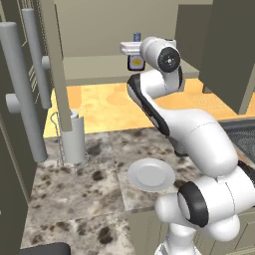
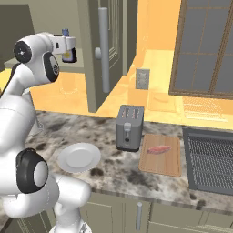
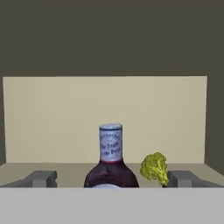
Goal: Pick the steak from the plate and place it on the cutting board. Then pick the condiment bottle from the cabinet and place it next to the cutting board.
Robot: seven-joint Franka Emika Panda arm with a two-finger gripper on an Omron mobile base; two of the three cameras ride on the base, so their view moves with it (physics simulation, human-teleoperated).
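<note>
Bottle sits dead center between your wide-open jaws, up in the cabinet.

The condiment bottle (image 3: pixel 110 157) stands upright on the cabinet (image 3: pixel 105 118) shelf, and your gripper (image 3: pixel 112 178) has a finger tip out on each side of it, spread wide, not touching it as far as I can see. A little green leafy vegetable (image 3: pixel 154 167) stands just beside the bottle, next to one finger, so that side's tight; the other side is bare shelf back to the wall. Down on the counter, the steak (image 2: pixel 158 149) already lies on the cutting board (image 2: pixel 161 154), toaster (image 2: pixel 129 127) just beside it, and the plate (image 2: pixel 79 157) is bare.
</note>
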